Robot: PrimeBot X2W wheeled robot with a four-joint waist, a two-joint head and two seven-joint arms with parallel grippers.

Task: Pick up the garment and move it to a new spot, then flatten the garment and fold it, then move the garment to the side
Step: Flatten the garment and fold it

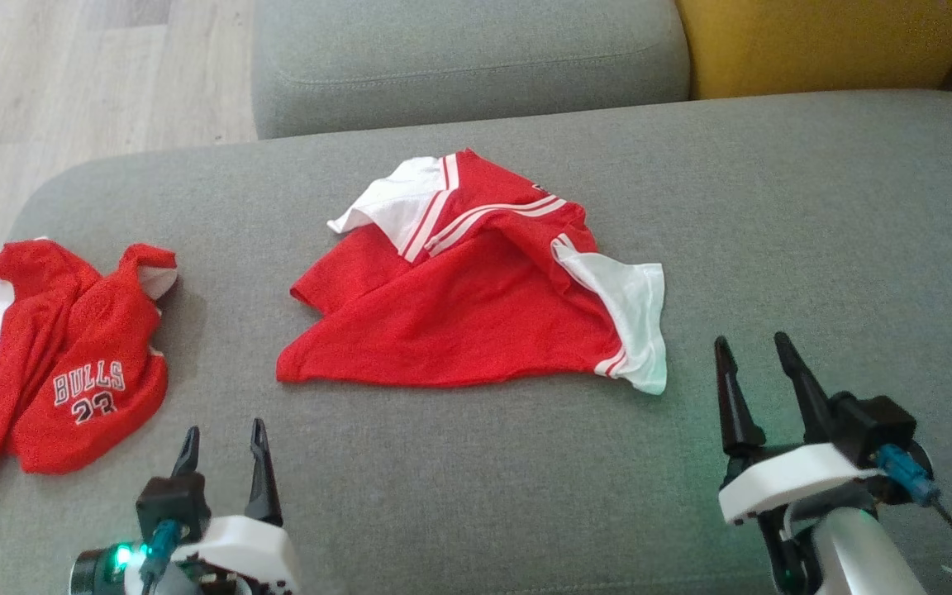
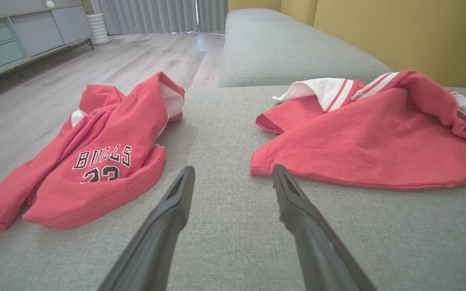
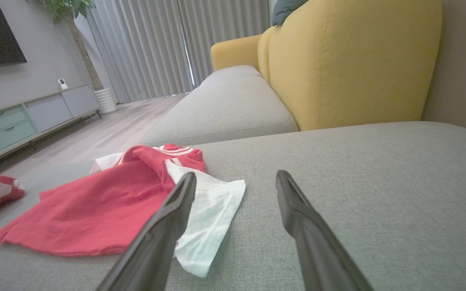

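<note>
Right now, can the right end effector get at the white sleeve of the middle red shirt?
Probably yes: the right end effector stands open close beside the white sleeve of the red shirt, with just grey cushion between them.

Soft matt cloth garment point(image 1: 459, 322); Bulls jersey point(image 1: 88, 364) of mesh-like knit; sofa cushion point(image 1: 773, 207) in coarse grey woven fabric; floor point(image 1: 71, 74) smooth pale wood

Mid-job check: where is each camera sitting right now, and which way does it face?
Head: above the grey seat, looking down at the red shirt and Bulls jersey; left gripper and right gripper both open, at the bottom.
Left wrist: low over the seat, facing between jersey and shirt toward the floor; own two fingers.
Right wrist: low, facing the shirt's white sleeve and yellow backrest; own fingers.
Shared: all three show the shirt.
</note>
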